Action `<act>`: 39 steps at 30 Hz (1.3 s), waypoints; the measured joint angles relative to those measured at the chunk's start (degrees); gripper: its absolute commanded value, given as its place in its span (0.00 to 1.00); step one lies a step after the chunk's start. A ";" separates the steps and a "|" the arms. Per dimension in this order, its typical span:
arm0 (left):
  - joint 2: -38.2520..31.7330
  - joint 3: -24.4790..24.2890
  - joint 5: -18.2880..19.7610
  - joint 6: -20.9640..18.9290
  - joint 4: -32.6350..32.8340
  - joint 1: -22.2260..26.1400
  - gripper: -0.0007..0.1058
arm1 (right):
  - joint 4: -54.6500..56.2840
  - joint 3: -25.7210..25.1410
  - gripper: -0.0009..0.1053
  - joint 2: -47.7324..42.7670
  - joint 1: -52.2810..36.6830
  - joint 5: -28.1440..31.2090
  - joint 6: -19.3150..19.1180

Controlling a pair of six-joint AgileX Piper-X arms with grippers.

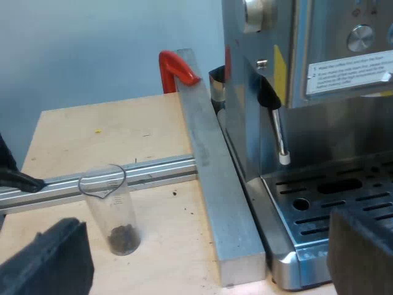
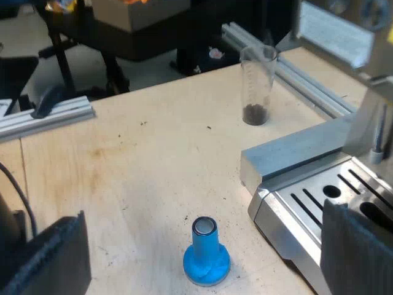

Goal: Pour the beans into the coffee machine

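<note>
Standing upright, measuring glass (image 1: 110, 206) holds beans (image 1: 123, 236) near espresso machine (image 1: 331, 138); label (image 1: 347, 74) unreadable.

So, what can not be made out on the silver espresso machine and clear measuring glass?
Silver espresso machine, both views: top cut off by the edge.
Its white label, left wrist view: print too small.
Clear measuring glass, both views: scale too faint.
Red curved piece, left wrist view: rest behind wooden table edge.
</note>
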 measured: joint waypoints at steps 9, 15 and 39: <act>0.00 5.76 -6.15 -1.60 -2.58 0.00 0.75 | -9.49 -0.02 0.74 11.80 3.63 3.54 0.45; 0.00 10.51 -11.77 -4.80 -12.12 0.00 0.75 | -10.35 -0.02 0.74 14.02 3.63 3.61 2.74; 19.56 18.72 -1.25 -0.29 -31.92 15.14 0.75 | -10.70 -0.02 0.74 14.02 3.63 3.61 3.76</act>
